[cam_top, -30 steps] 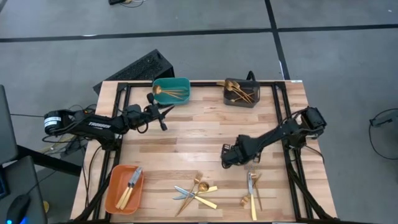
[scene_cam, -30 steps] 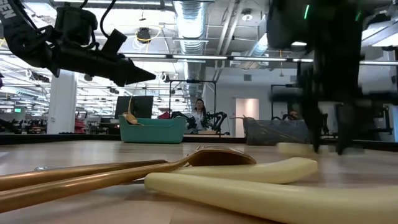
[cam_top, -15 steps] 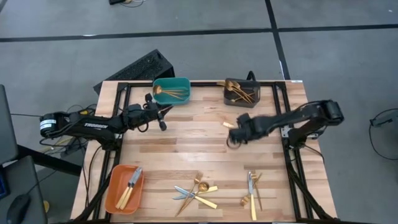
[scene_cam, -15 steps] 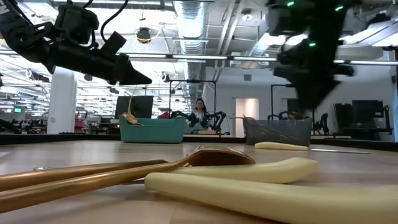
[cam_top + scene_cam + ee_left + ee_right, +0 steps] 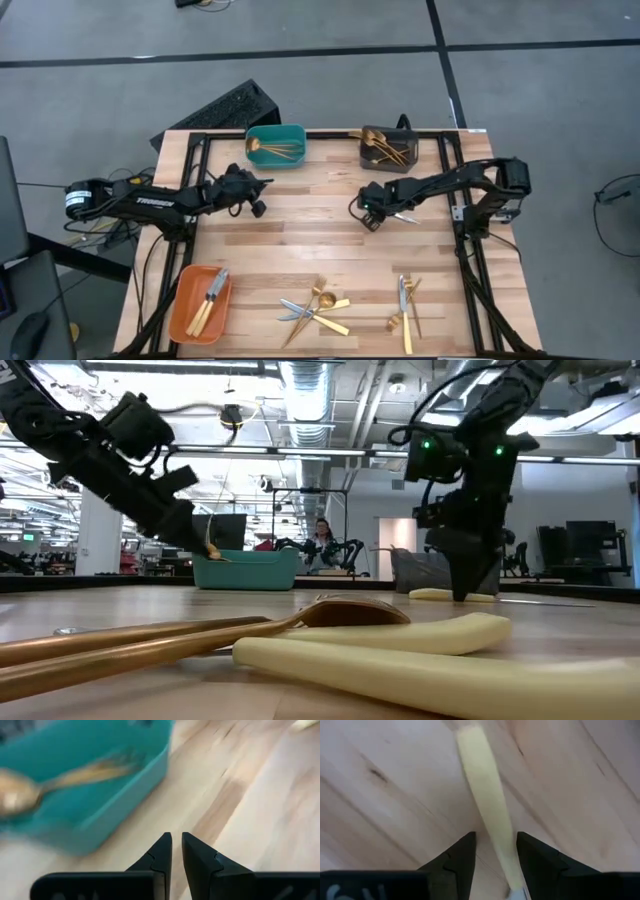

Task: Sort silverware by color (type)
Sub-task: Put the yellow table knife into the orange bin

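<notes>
My right gripper points down at the middle of the table, open. Its fingers stand on either side of the pale handle of a knife that lies flat on the wood. In the low view this gripper reaches down to the handle. My left gripper is shut and holds nothing, tipped down just short of the teal bin, which holds gold spoons. Several loose gold pieces and knives lie by the near edge. My right gripper comes at the knife's pale handle from above, pointing down, with its fingers across the handle. The handle runs close along the inner side of one finger; I cannot tell whether they touch. The knife lies flat on the table.
The dark grey bin with gold forks stands at the far edge. The orange bin with knives sits at the near left corner. A large pale handle and gold stems lie right in front of the low camera. Bare wood lies between the arms.
My right gripper has moved from the near-right part of the table toward the far edge, lifted, then come down over the knife handle. My left gripper has tipped downward and drawn slightly toward the near edge, away from the teal bin.
</notes>
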Robot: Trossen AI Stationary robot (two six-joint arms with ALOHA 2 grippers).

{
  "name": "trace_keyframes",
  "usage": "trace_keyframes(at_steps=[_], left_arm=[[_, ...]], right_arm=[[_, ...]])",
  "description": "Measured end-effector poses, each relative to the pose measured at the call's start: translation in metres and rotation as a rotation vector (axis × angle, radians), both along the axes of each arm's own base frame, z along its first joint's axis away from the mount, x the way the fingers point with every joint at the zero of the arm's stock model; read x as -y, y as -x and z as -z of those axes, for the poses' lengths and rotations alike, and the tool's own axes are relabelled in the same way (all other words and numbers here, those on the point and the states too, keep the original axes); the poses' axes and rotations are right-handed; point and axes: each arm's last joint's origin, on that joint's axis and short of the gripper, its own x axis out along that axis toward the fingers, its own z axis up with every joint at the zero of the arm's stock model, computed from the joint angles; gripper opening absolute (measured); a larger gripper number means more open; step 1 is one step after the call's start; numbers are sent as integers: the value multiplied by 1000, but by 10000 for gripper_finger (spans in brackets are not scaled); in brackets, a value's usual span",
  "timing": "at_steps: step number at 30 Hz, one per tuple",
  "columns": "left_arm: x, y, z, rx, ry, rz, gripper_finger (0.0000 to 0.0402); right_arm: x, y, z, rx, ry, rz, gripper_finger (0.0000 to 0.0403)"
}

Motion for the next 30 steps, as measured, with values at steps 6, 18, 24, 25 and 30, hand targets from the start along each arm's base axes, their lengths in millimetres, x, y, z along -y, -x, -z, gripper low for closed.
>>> trace_keyframes(at_steps=[6,18,24,25,30], left_arm=[[3,9,11,-84,108,-86,31],[21,0,-25,225,91,101,32],[24,12,-51,334,-39,130,43],[24,13,-54,348,-59,135,47],[26,8,-58,415,-34,215,81]], right_arm=[[-1,-6,18,-56,-19,-66,151],[-19,-20,5,385,179,313,74],[-27,-47,-14,769,202,231,74],[-29,-52,-20,835,228,201,74],[-36,-67,-53,1088,366,16,74]])
